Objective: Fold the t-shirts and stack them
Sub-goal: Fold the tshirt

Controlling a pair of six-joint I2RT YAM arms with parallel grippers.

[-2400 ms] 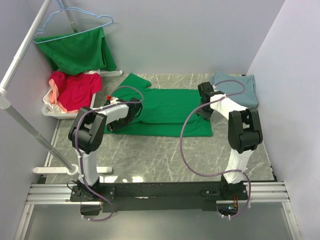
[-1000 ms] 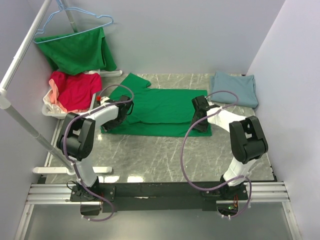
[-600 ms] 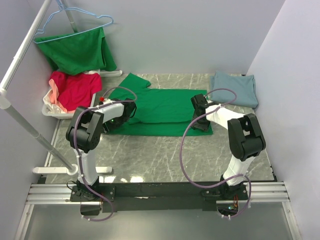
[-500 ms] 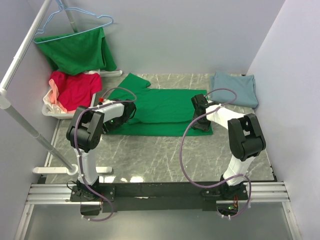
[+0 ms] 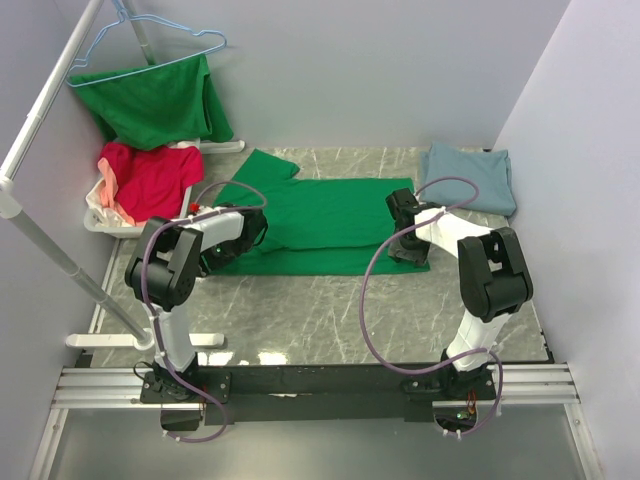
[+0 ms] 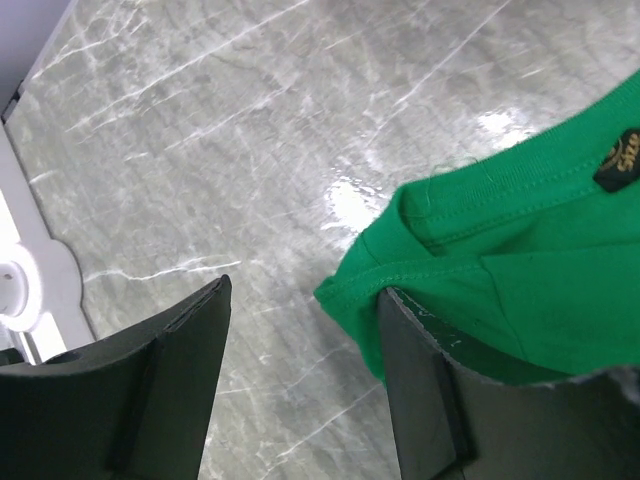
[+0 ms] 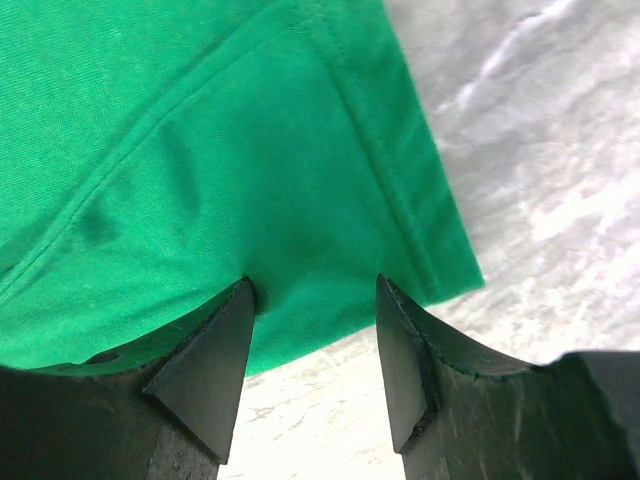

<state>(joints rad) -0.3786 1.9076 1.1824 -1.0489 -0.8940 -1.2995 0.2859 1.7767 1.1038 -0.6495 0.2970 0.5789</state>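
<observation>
Green tee (image 6: 520,280): neck label (image 6: 620,165) seen by L wrist cam only.

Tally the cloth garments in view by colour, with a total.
Green: 2, the spread green shirt and the hanging green shirt
Blue-grey: 1, the folded blue-grey shirt
Red: 1, the red shirt
Pink: 1, the pink shirt
Total: 5

spread t-shirt (image 5: 330,225): bright green
folded t-shirt (image 5: 470,178): dusty blue-grey
hung t-shirt (image 5: 150,105): green
table (image 5: 300,305): grey marble, veined white
</observation>
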